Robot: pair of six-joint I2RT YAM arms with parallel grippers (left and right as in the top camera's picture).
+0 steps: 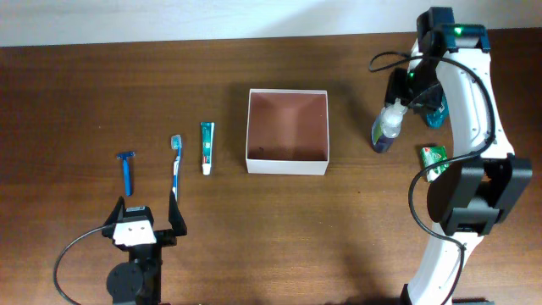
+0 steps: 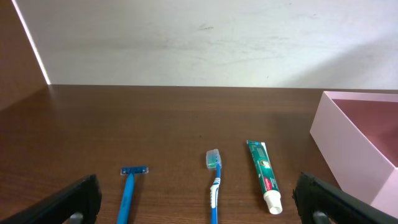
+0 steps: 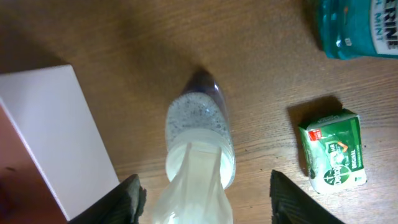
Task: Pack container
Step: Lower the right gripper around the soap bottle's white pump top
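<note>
Container (image 1: 287,166) lies flat, mouth facing up, sides equally long.

On the teal bottle (image 3: 351,25), out to the right of the container (image 3: 56,118), white capitals run off the picture edge: a word ending in "RINE" and, under it, "MINT". The green box (image 3: 333,152), nearer the container on the same side, bears a small red badge, a larger white brand word too blurred to make out, and small white capitals that seem to read "ORIGINAL". The toothpaste tube (image 2: 263,179), left of the container, carries print too small to read.
</note>
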